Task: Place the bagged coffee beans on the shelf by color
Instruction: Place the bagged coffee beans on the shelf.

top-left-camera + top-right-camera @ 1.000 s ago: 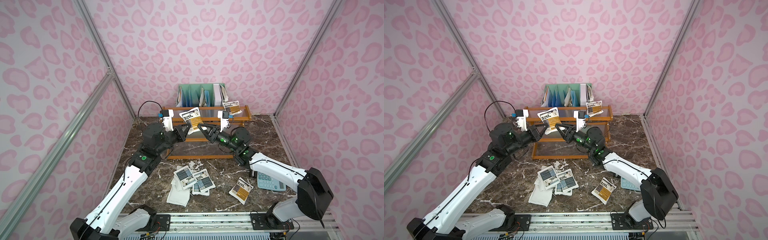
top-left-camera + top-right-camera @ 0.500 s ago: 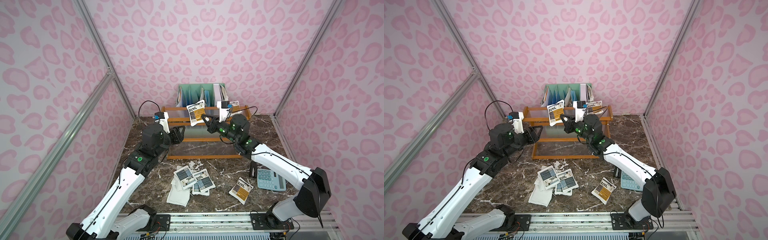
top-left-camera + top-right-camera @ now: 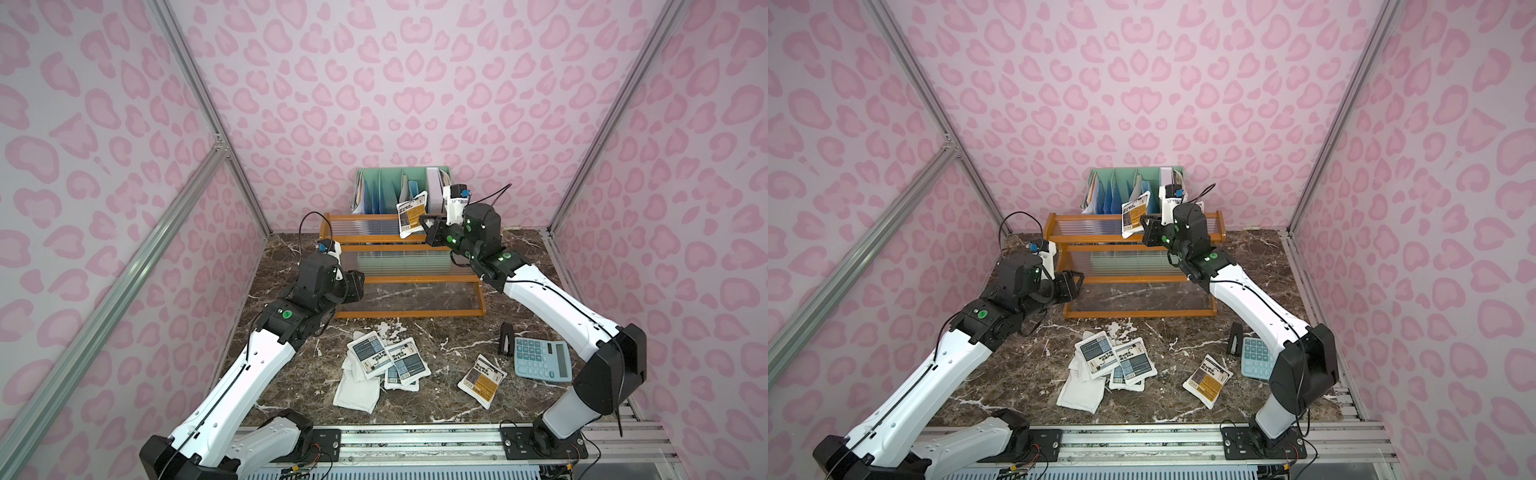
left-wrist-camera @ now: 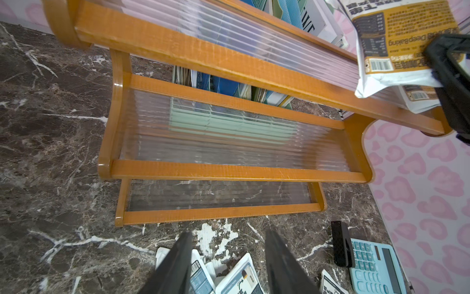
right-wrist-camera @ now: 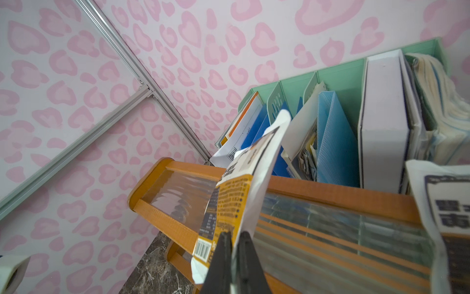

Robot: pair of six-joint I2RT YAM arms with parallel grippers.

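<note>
Marble desk (image 3: 440, 345): right gripper (image 3: 424, 220) pinches an orange pouch (image 3: 410, 212) above the top tier of the shelf (image 3: 409, 312), seemingly beside a second pouch (image 4: 417, 98); next, lower and release; left gripper (image 4: 229, 262) half-open, empty

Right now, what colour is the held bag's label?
Orange-yellow; the held bag shows best in the left wrist view.

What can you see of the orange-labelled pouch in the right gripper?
A flat white pillow pouch with an orange-yellow and dark label, small print and a barcode near one end. The shut right gripper pinches that end, holding it roughly upright over the top tier of the orange-brown wooden shelf. Contact with the tier is unclear.
</note>
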